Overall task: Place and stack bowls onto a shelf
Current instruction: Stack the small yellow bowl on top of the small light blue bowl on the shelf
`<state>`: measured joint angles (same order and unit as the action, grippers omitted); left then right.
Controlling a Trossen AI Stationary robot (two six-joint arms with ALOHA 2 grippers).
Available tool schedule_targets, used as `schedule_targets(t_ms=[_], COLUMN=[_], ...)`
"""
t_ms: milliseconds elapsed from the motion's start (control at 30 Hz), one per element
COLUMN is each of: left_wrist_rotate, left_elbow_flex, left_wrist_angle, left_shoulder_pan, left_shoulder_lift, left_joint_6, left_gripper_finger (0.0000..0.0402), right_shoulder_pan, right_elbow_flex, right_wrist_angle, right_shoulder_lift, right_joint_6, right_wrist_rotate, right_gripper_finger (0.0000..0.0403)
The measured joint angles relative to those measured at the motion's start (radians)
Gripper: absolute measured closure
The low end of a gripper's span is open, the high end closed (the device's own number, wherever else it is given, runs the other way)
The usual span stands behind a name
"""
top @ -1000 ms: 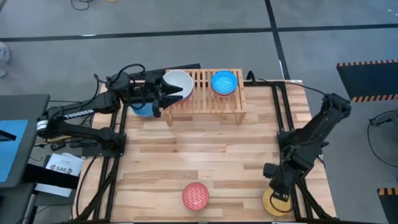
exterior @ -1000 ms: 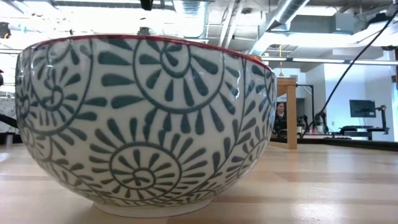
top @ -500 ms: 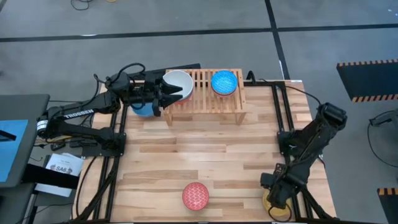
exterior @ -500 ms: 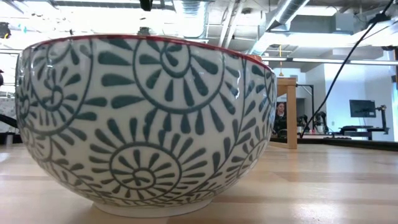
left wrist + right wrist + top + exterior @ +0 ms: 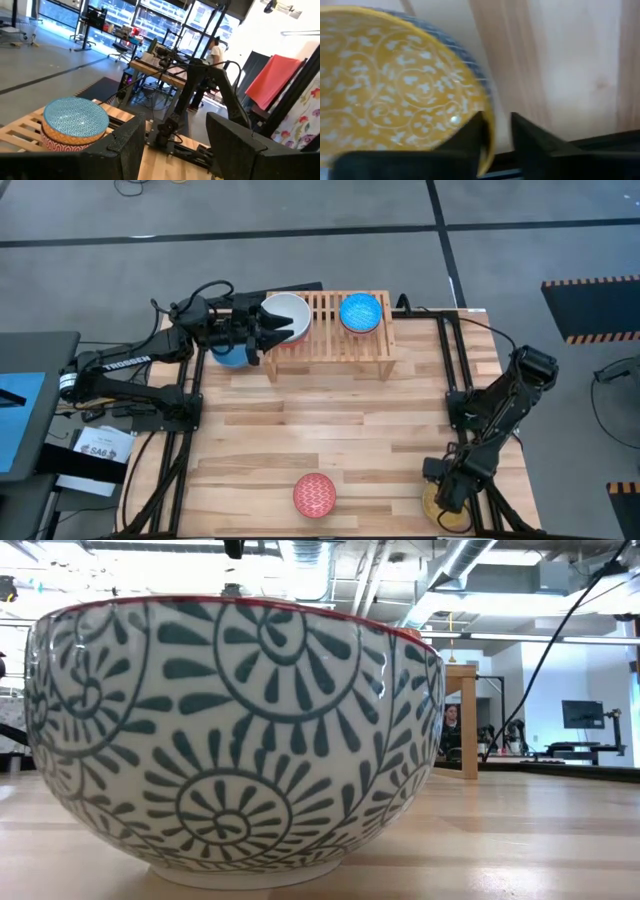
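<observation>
Now right gripper [image 5: 447, 502] straddles yellow bowl [image 5: 395, 80] rim, not clenched; rigid, slick, breakable, so pinch rim. Left gripper [image 5: 268, 330] is part open and empty by white bowl [image 5: 288, 311] on shelf [image 5: 350, 345].

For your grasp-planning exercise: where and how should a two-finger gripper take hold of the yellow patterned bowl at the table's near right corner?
Grip the yellow bowl by its thin rim, coming straight down from above, one finger inside and one outside. It sits upright and open on the table, so the wall is the only narrow part. The right gripper is already straddling that rim at the bowl's edge.
</observation>
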<state>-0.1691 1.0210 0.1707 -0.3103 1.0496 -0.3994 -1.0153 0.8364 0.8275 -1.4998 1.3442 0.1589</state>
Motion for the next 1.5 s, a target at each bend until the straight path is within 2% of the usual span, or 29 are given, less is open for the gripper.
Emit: schedule_targets(t_ms=[67, 100, 400, 567, 700, 867, 1033, 1300, 1500], left_wrist_rotate=[0.001, 0.001, 0.026, 0.027, 0.026, 0.026, 0.026, 0.026, 0.026], left_elbow_flex=[0.000, 0.000, 0.000, 0.000, 0.000, 0.000, 0.000, 0.000, 0.000], left_wrist_angle=[0.000, 0.000, 0.001, 0.003, 0.003, 0.002, 0.002, 0.002, 0.002], left_shoulder_pan=[0.000, 0.000, 0.000, -0.001, -0.001, -0.001, -0.001, -0.001, -0.001], left_shoulder_lift=[0.000, 0.000, 0.000, 0.000, 0.000, 0.000, 0.000, -0.001, -0.001], left_joint_6=[0.007, 0.008, 0.028, 0.028, 0.028, 0.023, 0.023, 0.012, -0.014], left_gripper_finger=[0.0207, 0.0207, 0.0207, 0.0207, 0.0207, 0.0207, 0.0207, 0.0207, 0.0207], right_shoulder_pan=[0.001, 0.002, 0.004, 0.040, 0.135, 0.378, 0.706, 1.211, 1.444], right_elbow_flex=[0.000, 0.000, -0.003, -0.003, 0.009, 0.150, 0.430, 0.920, 1.143], right_wrist_angle=[-0.002, -0.005, 0.005, -0.026, -0.116, -0.066, 0.128, 0.390, 0.562], right_shoulder_lift=[0.000, 0.002, 0.046, 0.173, 0.315, 0.433, 0.425, 0.198, 0.009], right_joint_6=[-0.003, -0.016, -0.009, -0.004, -0.015, -0.154, -0.416, -0.645, -0.736], right_wrist_rotate=[-0.004, -0.003, -0.008, -0.007, -0.009, -0.088, -0.143, -0.133, -0.131], right_gripper_finger=[0.0354, 0.0368, 0.0367, 0.0367, 0.0367, 0.0367, 0.0367, 0.0367, 0.0367])
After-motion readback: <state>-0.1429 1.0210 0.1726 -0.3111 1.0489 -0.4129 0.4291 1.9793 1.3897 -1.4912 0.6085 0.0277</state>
